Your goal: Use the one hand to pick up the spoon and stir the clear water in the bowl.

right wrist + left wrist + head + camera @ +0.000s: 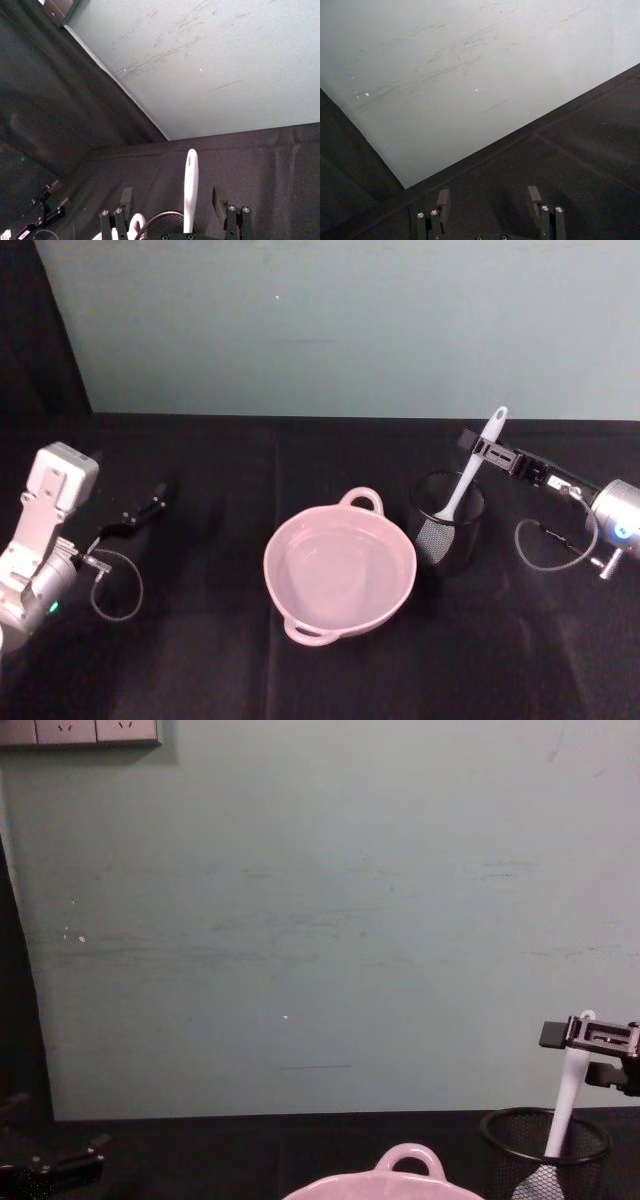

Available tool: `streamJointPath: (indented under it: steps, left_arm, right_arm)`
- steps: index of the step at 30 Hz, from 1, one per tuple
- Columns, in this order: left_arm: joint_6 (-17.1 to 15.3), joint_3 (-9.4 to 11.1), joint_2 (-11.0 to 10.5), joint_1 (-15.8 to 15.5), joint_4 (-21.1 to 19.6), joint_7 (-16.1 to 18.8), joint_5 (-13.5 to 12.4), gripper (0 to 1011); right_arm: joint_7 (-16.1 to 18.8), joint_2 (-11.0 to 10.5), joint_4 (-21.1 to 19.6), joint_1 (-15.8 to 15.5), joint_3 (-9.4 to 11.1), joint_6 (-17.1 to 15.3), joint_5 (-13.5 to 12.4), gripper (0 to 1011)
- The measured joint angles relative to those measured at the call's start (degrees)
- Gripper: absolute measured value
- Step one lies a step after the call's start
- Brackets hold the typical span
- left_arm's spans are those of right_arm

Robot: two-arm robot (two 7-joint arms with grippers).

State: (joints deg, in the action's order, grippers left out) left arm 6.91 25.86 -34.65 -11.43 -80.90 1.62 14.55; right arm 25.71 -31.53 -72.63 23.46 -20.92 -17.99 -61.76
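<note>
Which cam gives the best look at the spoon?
Head view: the spoon shows nearly whole, leaning in the black mesh cup, its handle between the open fingers of the right gripper. The right wrist view gives the upper handle with its oval hole; the chest view gives the handle side-on, its head behind the mesh.

Your counter [200,660] is draped in black cloth. On it you have a pink bowl [283,585] mid-counter and a black mesh cup [450,540] just beside it on the right.
</note>
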Motion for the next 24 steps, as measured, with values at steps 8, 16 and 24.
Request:
streamJointPath:
  steps: [8, 16, 24]
  left_arm:
    - [0.0, 0.0, 0.0, 0.0, 0.0, 0.0, 0.0, 1005]
    - [0.0, 0.0, 0.0, 0.0, 0.0, 0.0, 0.0, 1005]
    - [0.0, 0.0, 0.0, 0.0, 0.0, 0.0, 0.0, 1005]
  right_arm:
    - [0.8, 0.3, 2.2, 1.4, -1.4, 0.8, -0.5, 1003]
    - [1.4, 0.3, 3.5, 2.4, -2.6, 1.8, -1.2, 1003]
    - [1.3, 0.3, 3.9, 2.9, -3.4, 2.5, -1.7, 1003]
